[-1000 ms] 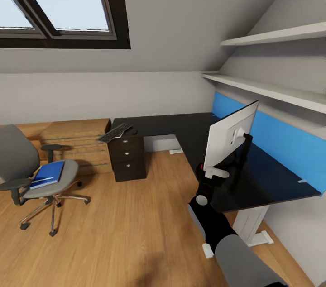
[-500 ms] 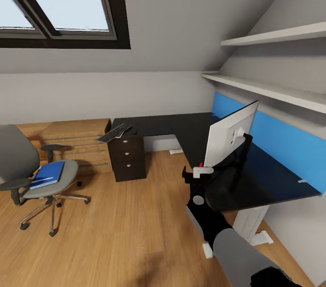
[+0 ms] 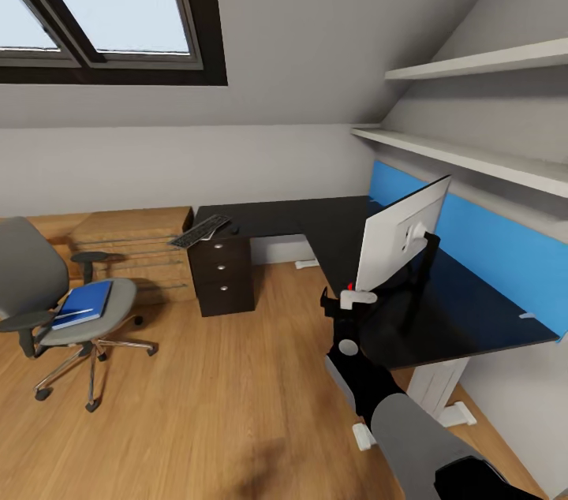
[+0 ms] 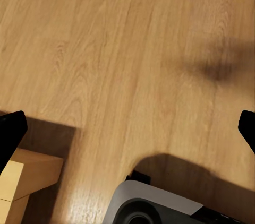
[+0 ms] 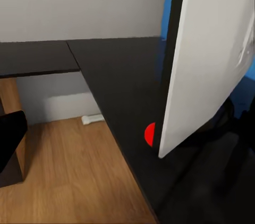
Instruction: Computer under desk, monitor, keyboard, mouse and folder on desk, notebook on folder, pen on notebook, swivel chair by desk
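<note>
The monitor (image 3: pixel 398 244) stands on the black desk (image 3: pixel 315 220) with its white back toward me. My right gripper (image 3: pixel 347 297) hovers open at the desk's edge, just beside the monitor's lower corner with the red dot (image 5: pixel 150 135), and one black finger (image 5: pixel 9 138) shows apart from it. The keyboard (image 3: pixel 201 230) and the small mouse (image 3: pixel 234 229) lie on the desk's far end. The swivel chair (image 3: pixel 55 303) stands off to the left with the blue folder (image 3: pixel 85 301) on its seat. My left gripper (image 4: pixel 127 128) hangs open over the wood floor. The computer is out of view.
A dark drawer unit (image 3: pixel 225 279) sits under the keyboard end of the desk, and a light-wood chest (image 3: pixel 134 244) stands beside it. A blue wall panel (image 3: pixel 489 248) and white shelves (image 3: pixel 473 157) run behind the desk. Wood floor (image 3: pixel 221 389) lies between chair and desk.
My right gripper has drawn back from under the monitor's lower edge toward the desk's edge. The monitor, chair and keyboard have not moved.
</note>
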